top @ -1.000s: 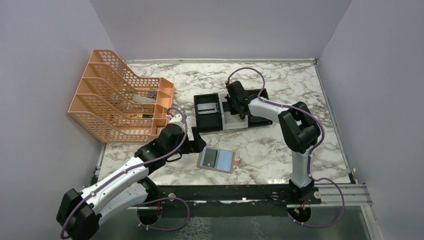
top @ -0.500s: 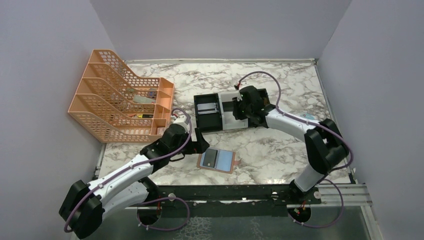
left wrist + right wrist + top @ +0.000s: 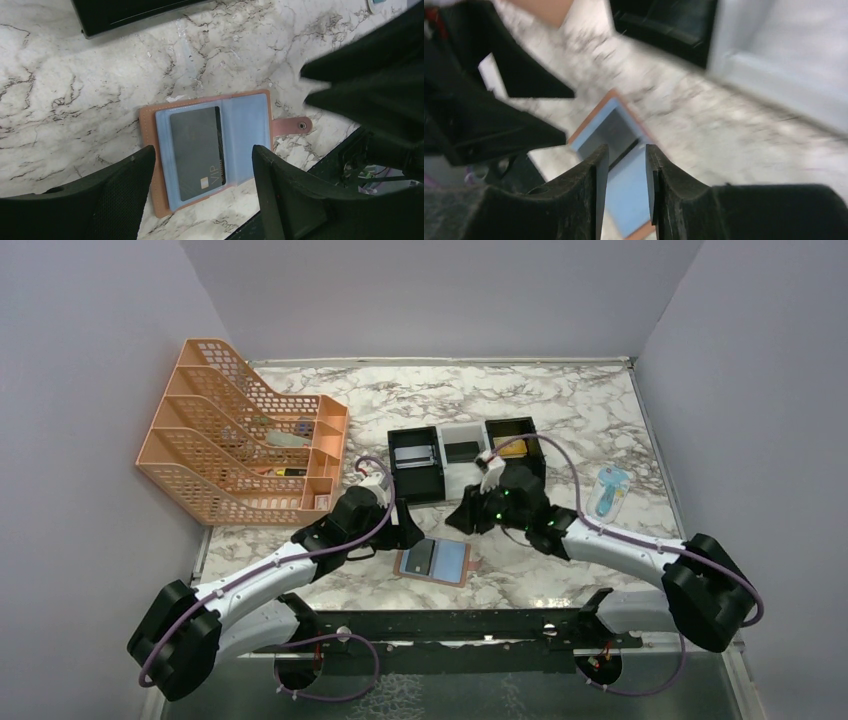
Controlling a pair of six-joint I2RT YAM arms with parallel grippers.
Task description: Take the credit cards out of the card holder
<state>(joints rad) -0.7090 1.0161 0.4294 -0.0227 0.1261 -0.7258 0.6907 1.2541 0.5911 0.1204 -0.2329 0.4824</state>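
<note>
1. Card holder (image 3: 433, 561) lies open and flat on the marble table (image 3: 560, 410), near the front edge, with its light-blue inside up. The left gripper (image 3: 404, 532) is just to its left and the right gripper (image 3: 462, 522) just behind it. The black-and-white tray (image 3: 414, 490) is further back.
2. Left wrist: the fingers (image 3: 120, 195) are spread wide and empty, framing the card holder. A dark grey credit card (image 3: 196, 152) sits in the pocket away from the snap tab (image 3: 300, 125).
3. Right wrist, blurred: the fingers (image 3: 584, 195) are a narrow gap apart and hold nothing. The card holder shows through the gap.
</note>
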